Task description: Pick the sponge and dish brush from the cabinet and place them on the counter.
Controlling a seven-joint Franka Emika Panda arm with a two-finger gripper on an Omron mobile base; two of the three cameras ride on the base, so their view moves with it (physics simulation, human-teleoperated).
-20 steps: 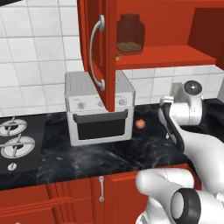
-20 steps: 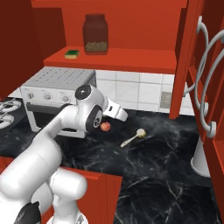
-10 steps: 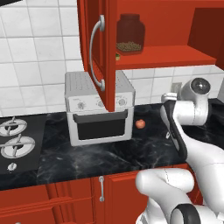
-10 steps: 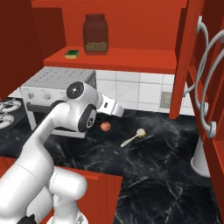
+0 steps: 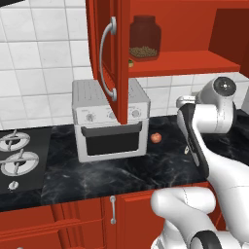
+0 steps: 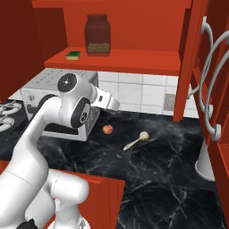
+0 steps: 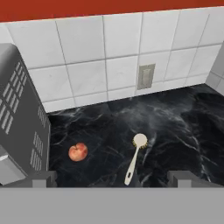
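Dish brush (image 7: 134, 158) is lying flat on the counter (image 6: 170, 156), pale handle with the round head pointing toward the tiled wall (image 7: 109, 61), and it sits right in front of the gripper (image 7: 111, 177) in the hand view. Fingers (image 7: 43, 178) are spread wide apart with nothing between them, hovering above the black marble. Just to the brush's left there's a little red apple (image 7: 78, 152), not touching it, and beyond that the silver toaster oven (image 5: 109, 121) sits against the wall. A wall outlet (image 7: 145, 76) shows on the tiles behind the brush.

Up higher and further back, the cabinet (image 6: 134, 31) has its doors swung open. The sponge (image 6: 73, 54), green and yellow, sits on the red shelf right beside a dark jar (image 6: 97, 35) with something grainy inside. Stovetop burners (image 5: 17, 155) are off at the far left end of the counter.
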